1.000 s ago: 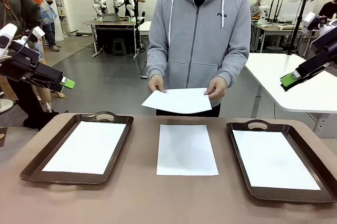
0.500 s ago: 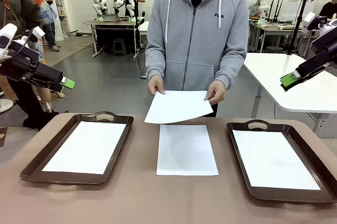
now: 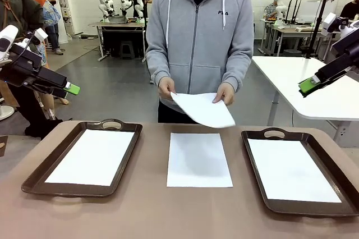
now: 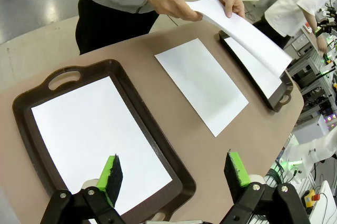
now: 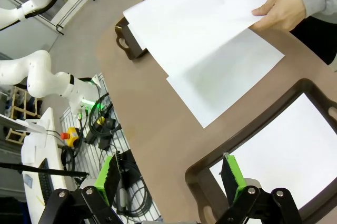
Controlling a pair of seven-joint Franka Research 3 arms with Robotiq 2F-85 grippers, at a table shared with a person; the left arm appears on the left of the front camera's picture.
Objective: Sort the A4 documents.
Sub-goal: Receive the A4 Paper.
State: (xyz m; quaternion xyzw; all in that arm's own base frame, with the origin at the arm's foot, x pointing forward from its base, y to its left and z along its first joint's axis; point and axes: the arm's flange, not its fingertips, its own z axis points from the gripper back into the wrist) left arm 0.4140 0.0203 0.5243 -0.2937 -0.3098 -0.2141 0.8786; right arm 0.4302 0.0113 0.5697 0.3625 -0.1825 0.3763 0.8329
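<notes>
- A person [image 3: 196, 42] at the worktop's [image 3: 151, 211] far edge is holding a raised A4 sheet [image 3: 203, 109], dipping it toward the right edge, perhaps judging where it belongs.
- A loose A4 sheet [image 3: 199, 159] is lying flat at the worktop's middle, probably awaiting sorting.
- The left tray [image 3: 33, 180] by the left edge is carrying a filed left sheet [image 3: 92, 156], and the right tray [image 3: 247, 155] by the right edge a filed right sheet [image 3: 291, 170], seemingly as sorting destinations.
- The left robot hand [image 4: 174, 174] and right robot hand [image 5: 171, 176] are hovering released and empty, raised off the side edges, leaving the person room.

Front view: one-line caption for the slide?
Person holds a lifted sheet above the middle sheet, between left tray and right tray; left gripper and right gripper hover open.
</notes>
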